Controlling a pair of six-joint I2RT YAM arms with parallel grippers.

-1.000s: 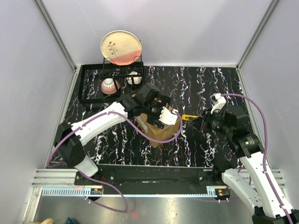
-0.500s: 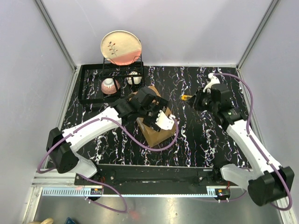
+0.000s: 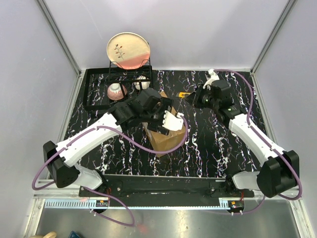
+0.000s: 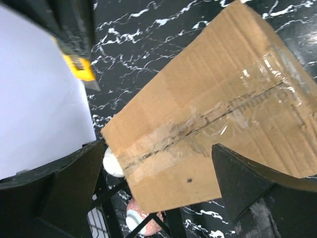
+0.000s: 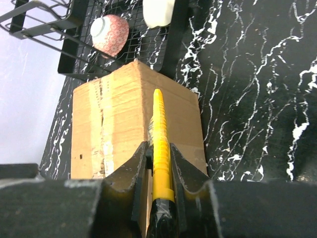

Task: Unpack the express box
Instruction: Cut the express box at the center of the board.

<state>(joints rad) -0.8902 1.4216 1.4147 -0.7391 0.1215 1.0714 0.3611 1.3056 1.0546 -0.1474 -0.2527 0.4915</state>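
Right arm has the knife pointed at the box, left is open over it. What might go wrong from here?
1. The left tool hangs open over the express box, so the box may slide when the yellow knife in the right tool presses in.
2. The dish rack with its pink bowl stands close behind the box; a shoved box could hit it.
3. The left arm's purple cable loops beside the box and could get nicked.

Lab robot cell: white panel walls (image 3: 198, 29)
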